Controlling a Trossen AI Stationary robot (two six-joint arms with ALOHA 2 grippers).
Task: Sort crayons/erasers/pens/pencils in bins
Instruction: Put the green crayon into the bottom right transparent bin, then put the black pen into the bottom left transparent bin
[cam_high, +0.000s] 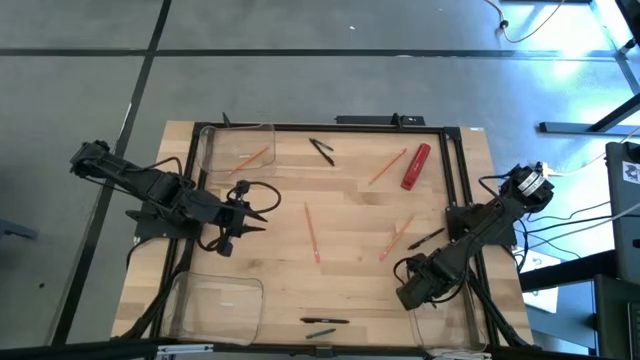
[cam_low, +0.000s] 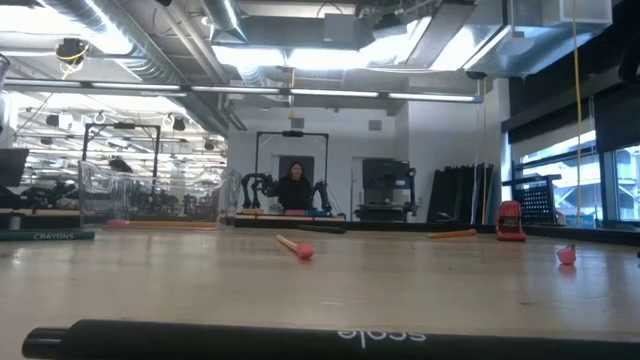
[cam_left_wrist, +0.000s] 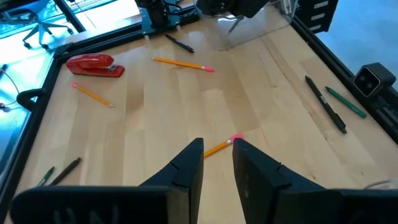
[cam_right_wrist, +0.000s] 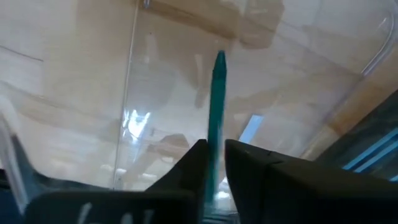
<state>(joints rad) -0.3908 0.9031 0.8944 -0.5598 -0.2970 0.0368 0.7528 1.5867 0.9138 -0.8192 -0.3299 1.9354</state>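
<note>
— Where's the right gripper (cam_right_wrist: 214, 165)?

— Over a clear bin (cam_right_wrist: 93, 93) at the counter's (cam_high: 350, 210) near right corner, a teal pen (cam_right_wrist: 217, 106) between its narrowly parted fingers; whether they grip it, I cannot tell.

— The left gripper (cam_left_wrist: 217, 155)?

— Narrowly open, holding nothing, above a pencil (cam_left_wrist: 222, 145) at mid-counter.

— The rest?

— One pencil lies in the far left bin (cam_high: 235, 150). More pencils (cam_high: 312, 232), black pens (cam_high: 322, 150) and a red stapler (cam_high: 416, 166) lie scattered on the wood.
</note>
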